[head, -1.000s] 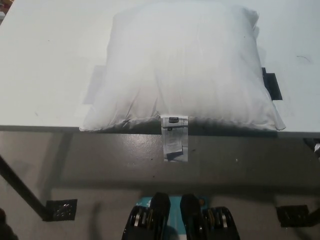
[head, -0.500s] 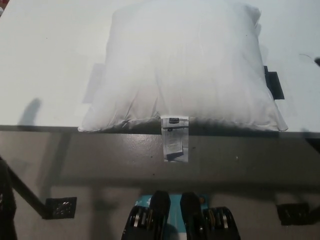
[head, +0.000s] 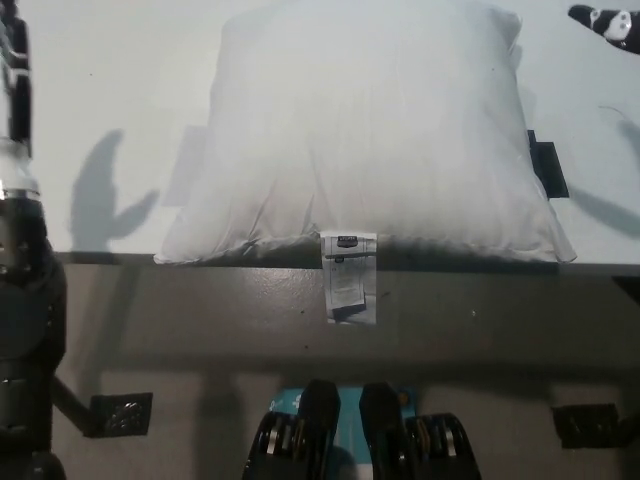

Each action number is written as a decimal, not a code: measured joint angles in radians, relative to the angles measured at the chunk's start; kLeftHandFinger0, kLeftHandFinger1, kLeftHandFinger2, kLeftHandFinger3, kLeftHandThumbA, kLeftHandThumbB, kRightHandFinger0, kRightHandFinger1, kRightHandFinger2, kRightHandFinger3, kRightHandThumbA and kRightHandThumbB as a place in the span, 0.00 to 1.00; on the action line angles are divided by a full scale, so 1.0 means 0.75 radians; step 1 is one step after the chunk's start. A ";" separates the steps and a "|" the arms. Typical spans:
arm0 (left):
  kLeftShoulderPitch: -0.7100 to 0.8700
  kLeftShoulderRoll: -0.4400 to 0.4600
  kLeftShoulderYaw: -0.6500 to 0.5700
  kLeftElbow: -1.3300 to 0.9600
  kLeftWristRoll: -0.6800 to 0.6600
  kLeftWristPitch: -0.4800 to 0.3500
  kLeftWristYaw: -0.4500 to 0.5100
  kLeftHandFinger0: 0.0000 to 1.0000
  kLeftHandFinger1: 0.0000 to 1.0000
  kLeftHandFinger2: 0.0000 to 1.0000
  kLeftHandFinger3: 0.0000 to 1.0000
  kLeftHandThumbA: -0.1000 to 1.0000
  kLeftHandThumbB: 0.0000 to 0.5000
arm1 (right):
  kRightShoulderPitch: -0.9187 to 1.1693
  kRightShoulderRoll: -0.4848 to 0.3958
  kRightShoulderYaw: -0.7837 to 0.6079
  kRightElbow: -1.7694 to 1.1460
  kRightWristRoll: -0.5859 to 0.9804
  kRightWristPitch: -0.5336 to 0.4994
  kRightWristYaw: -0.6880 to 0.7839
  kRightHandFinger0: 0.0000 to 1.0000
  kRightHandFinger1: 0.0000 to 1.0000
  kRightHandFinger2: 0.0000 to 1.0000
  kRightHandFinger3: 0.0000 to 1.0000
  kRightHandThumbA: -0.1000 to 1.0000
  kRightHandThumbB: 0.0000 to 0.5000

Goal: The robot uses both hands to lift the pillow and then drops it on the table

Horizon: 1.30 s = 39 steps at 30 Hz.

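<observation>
Since half a second ago both arms are coming into the head view: the left arm (head: 25, 300) is now rising along the picture's left edge, and the right hand (head: 606, 24) is now showing at the top right corner, where there was almost nothing before. The hand-shaped shadow (head: 105, 195) on the table (head: 90, 80) is growing larger and sliding toward the pillow. The pillow itself is not shifting.

Head view: the white pillow (head: 365, 130) is lying flat on the white table, its near edge sitting right along the table's front edge, its tag (head: 349, 278) hanging down over that edge. A black tape mark (head: 547, 167) is peeking out beside its right side. The left arm is reaching up past the table's front at far left, well apart from the pillow (its hand is running off the frame, so how its fingers stand cannot be told). The right hand is hovering over the table's far right, clear of the pillow; only a small black-and-white part is showing, too little to tell its state
</observation>
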 measured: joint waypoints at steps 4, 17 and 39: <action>-0.014 0.000 -0.058 0.110 0.019 0.000 0.034 1.00 1.00 1.00 1.00 1.00 0.27 | -0.033 0.031 0.010 0.103 0.026 -0.004 0.002 1.00 1.00 1.00 1.00 1.00 0.57; -0.089 -0.024 -0.211 0.365 0.043 0.000 0.069 1.00 1.00 1.00 1.00 1.00 0.22 | -0.068 0.158 0.105 0.437 0.000 -0.064 -0.043 1.00 1.00 1.00 1.00 1.00 0.47; -0.088 -0.192 -0.190 0.474 -0.118 0.000 0.059 1.00 1.00 1.00 1.00 1.00 0.20 | 0.004 0.312 0.096 0.996 0.049 -0.399 -0.164 1.00 1.00 1.00 1.00 1.00 0.34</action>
